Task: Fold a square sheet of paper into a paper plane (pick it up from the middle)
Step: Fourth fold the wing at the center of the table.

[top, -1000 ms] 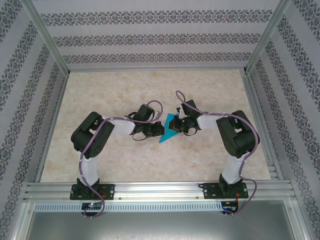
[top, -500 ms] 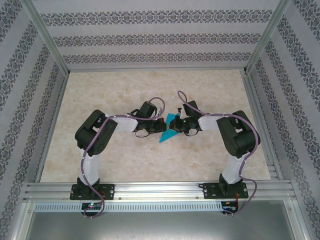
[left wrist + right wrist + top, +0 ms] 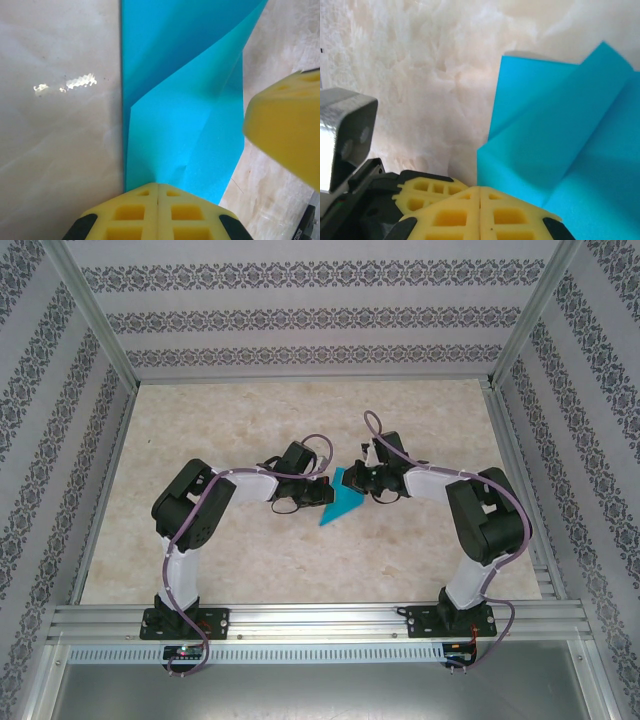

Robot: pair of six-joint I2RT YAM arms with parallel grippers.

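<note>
The square sheet of paper [image 3: 343,504] is bright cyan and lies partly folded in a pointed shape at the table's middle, between the two grippers. My left gripper [image 3: 323,496] is at its left edge. In the left wrist view its yellow fingers [image 3: 145,210] are shut, and the paper [image 3: 185,100] puckers into their tip, one layer lifted. My right gripper [image 3: 360,481] is at the sheet's upper right. Its jaws are shut on nothing, just above the paper [image 3: 560,145]. The left gripper's yellow fingers [image 3: 422,190] sit just beside it.
The marble-patterned table top [image 3: 250,420] is bounded by aluminium rails [image 3: 515,470] and patterned walls. The right gripper's yellow finger [image 3: 287,135] hangs close over the paper's right side. The left wrist's grey camera housing [image 3: 345,135] is close on the left.
My left gripper slid right to the paper's edge and finished shutting. The right gripper shifted back and slightly right, uncovering more of the paper.
</note>
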